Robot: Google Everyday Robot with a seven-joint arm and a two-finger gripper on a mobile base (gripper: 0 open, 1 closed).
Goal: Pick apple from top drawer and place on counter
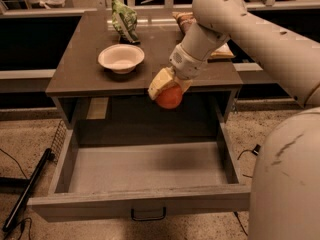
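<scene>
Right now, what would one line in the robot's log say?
gripper: shut on apple | position: at counter front edge, above open top drawer | placed: not yet

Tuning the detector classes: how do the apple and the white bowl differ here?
Colour: the apple is red-orange, the white bowl is white. Size: the apple is smaller than the bowl. State: the apple hangs in the gripper, jaws shut on it, at the front edge of the counter above the open top drawer; the bowl rests on the counter. Both are round.
</scene>
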